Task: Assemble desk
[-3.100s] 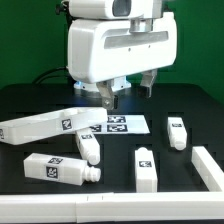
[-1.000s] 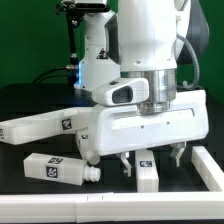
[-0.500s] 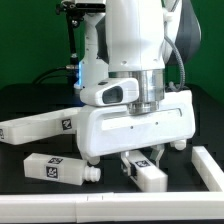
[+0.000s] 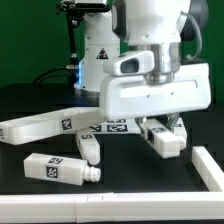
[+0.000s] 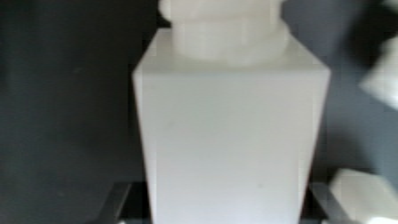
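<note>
Item: desk leg (image 4: 168, 145). Clamped across its flat sides by end effector (image 4: 166, 129), at 4 o'clock of marker board (image 4: 115, 126) in exterior view. It is gripped thus, seemingly, for carriage to tabletop (image 4: 30, 128).

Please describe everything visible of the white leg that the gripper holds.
The leg is a white, smooth, plastic-looking block of square section, with a round peg on one end. The face toward the wrist camera is plain. It lies roughly level, clamped on two opposite sides by the gripper, seemingly just above the dark table.
</note>
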Motion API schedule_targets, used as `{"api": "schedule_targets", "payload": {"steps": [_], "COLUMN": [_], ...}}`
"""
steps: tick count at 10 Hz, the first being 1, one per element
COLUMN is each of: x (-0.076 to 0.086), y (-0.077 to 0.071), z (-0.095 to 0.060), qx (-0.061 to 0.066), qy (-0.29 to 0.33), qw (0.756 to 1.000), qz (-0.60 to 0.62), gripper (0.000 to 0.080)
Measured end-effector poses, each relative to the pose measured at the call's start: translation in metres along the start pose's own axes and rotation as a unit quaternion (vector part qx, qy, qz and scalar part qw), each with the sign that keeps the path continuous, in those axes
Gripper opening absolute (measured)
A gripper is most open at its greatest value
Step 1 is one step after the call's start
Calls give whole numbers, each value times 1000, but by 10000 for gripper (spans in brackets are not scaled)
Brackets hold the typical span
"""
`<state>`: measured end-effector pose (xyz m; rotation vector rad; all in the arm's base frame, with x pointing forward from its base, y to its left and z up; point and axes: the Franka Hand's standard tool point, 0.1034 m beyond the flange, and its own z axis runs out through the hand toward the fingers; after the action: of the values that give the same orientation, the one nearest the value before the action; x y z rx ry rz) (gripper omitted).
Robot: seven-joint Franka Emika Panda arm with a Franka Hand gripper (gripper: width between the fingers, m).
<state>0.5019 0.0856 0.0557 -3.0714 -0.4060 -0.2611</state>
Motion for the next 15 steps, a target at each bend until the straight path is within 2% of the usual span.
{"api": "schedule_targets", "payload": {"steps": [1,4,6,7,8,11,13,14,15], "x": [3,0,-43,-66,-83,-88,-105,-111,-121], "y": [4,3,-6,-13,-15,-13,-3,-7,-22], "z": [-2,1,-16,-17,-11,-6,9,18,24], "qx": [-3,-2,2,1,-4,-4,-12,-15,-13], "qy": [15,10,0,1,13,7,1,6,6], "qw": [1000,1000,995,993,992,991,986,986,987], "qz": [0,2,98,116,124,132,164,166,157], "gripper": [280,281,281,281,281,281,281,281,281]}}
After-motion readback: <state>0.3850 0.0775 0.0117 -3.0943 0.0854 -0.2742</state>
